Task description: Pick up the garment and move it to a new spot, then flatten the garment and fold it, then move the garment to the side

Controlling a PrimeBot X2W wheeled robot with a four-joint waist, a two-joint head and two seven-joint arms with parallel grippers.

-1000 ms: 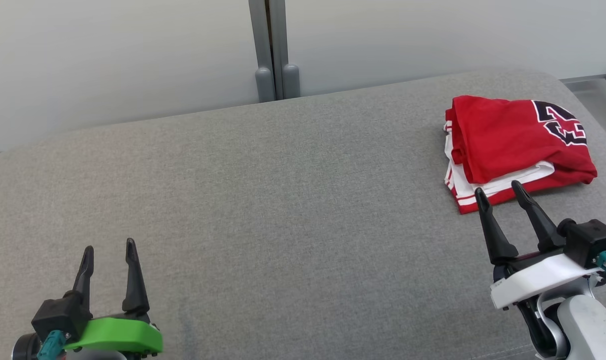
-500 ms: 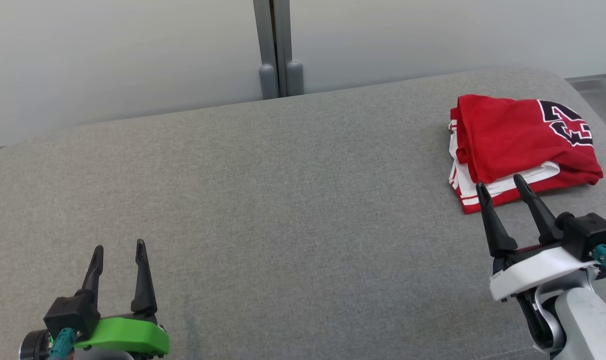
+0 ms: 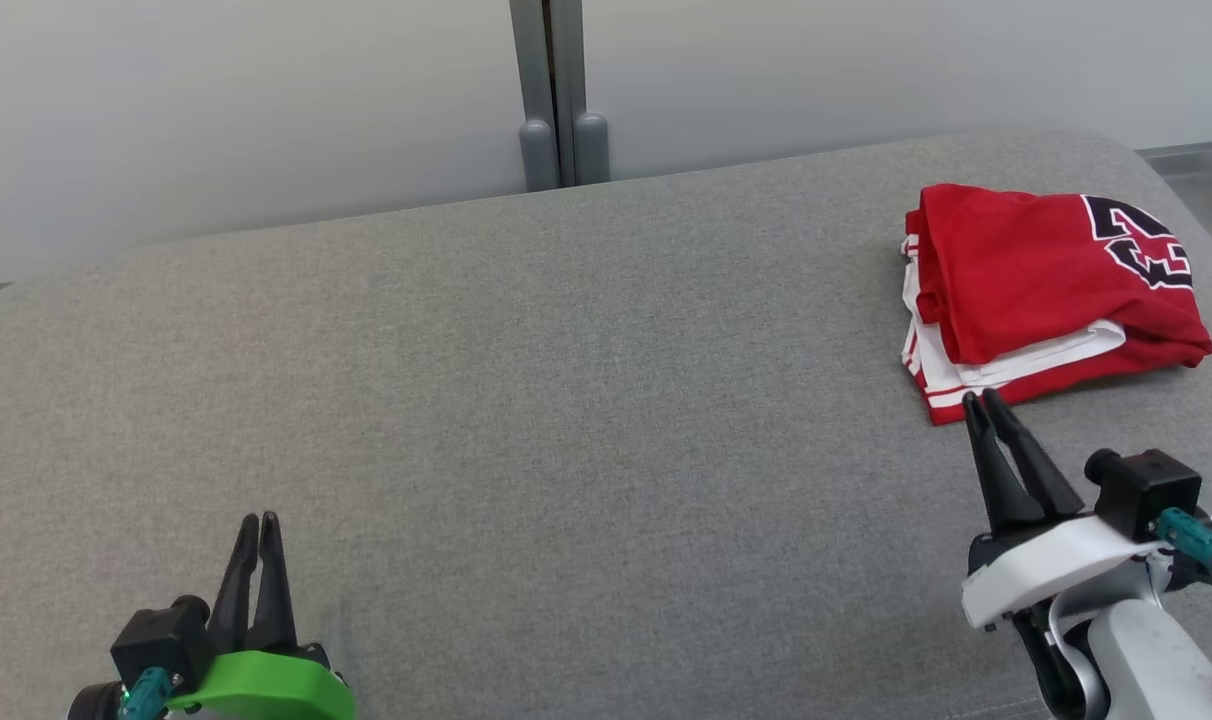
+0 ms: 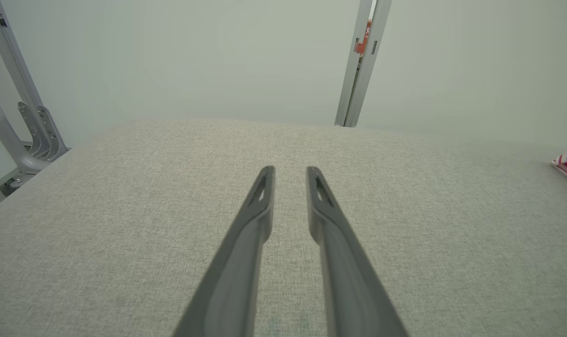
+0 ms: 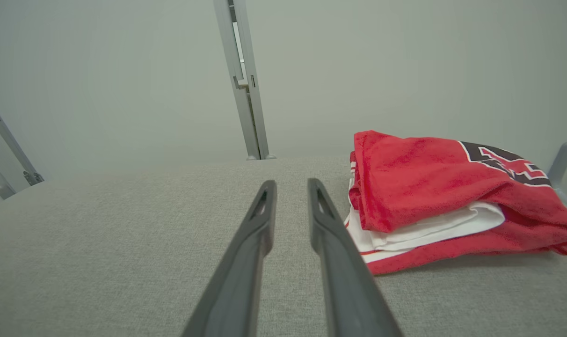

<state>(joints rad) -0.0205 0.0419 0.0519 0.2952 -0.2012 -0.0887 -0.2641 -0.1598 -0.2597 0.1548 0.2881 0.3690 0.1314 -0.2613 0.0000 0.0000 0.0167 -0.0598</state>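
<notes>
We see the folded red-and-white garment (image 3: 1051,285) near the cushion's (image 3: 566,400) far right corner, just beyond our right tool (image 3: 983,403), narrow and empty. Our left tool (image 3: 259,520), also narrow and empty, sits well apart.

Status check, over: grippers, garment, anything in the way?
Left gripper and right gripper empty, fingers a narrow gap apart. Garment folded, lying far right, close by right fingertips. Nothing blocking it.

The left gripper (image 3: 260,520) has two long, dark, tapered fingers (image 4: 246,243), each slotted near the tip. They are set in a bright green cover (image 3: 266,682), with a black block (image 3: 161,640) and a teal plug (image 3: 149,690) beside it. The right gripper (image 3: 982,400) has the same fingers in a white cover (image 3: 1051,562), with a like block (image 3: 1141,490) and plug (image 3: 1191,535), on a pale grey forearm (image 3: 1151,665).
</notes>
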